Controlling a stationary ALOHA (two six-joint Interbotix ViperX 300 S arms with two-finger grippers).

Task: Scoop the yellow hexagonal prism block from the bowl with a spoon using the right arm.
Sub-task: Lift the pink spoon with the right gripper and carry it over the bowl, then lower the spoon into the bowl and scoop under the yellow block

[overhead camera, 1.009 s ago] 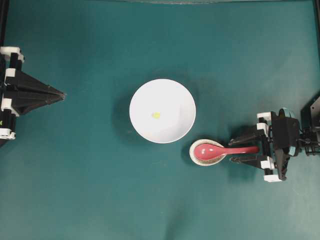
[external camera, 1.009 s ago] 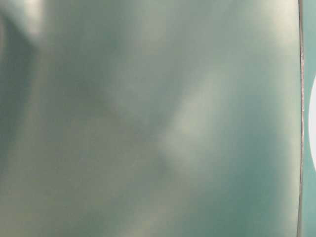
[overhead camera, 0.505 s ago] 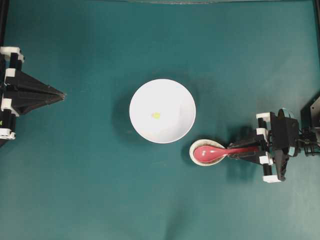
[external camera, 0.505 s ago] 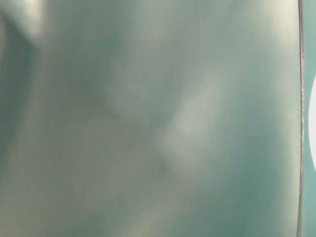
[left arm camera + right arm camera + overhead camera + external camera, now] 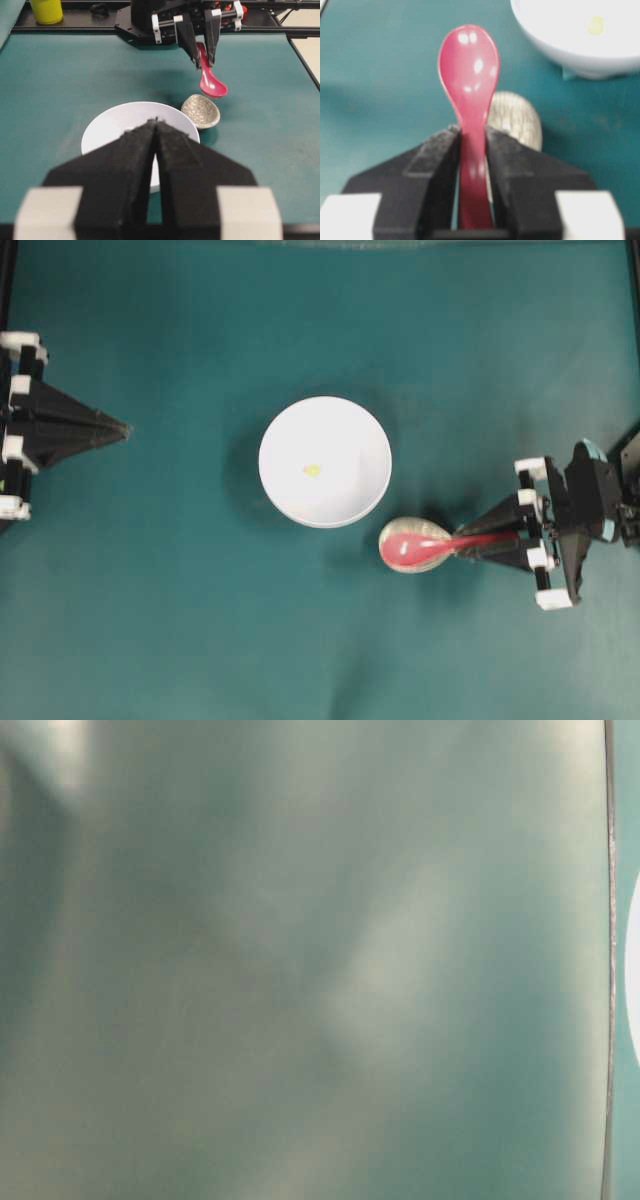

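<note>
The white bowl (image 5: 325,462) stands mid-table with the tiny yellow hexagonal prism block (image 5: 312,471) inside it, also seen in the right wrist view as the yellow block (image 5: 595,25). My right gripper (image 5: 490,538) is shut on the handle of the pink-red spoon (image 5: 412,547). The spoon (image 5: 469,75) is lifted, its scoop hanging over the speckled spoon rest (image 5: 515,122). From the left wrist view the spoon (image 5: 211,85) hangs tilted down above the rest (image 5: 201,110). My left gripper (image 5: 125,428) is shut and empty at the far left, well away from the bowl (image 5: 117,122).
A yellow container (image 5: 46,10) stands off the mat at the far back in the left wrist view. The table-level view shows only a blurred teal surface and a sliver of white at its right edge.
My right gripper closed on the spoon's handle, then raised the spoon off the spoon rest. The left arm, bowl and block stayed put.
</note>
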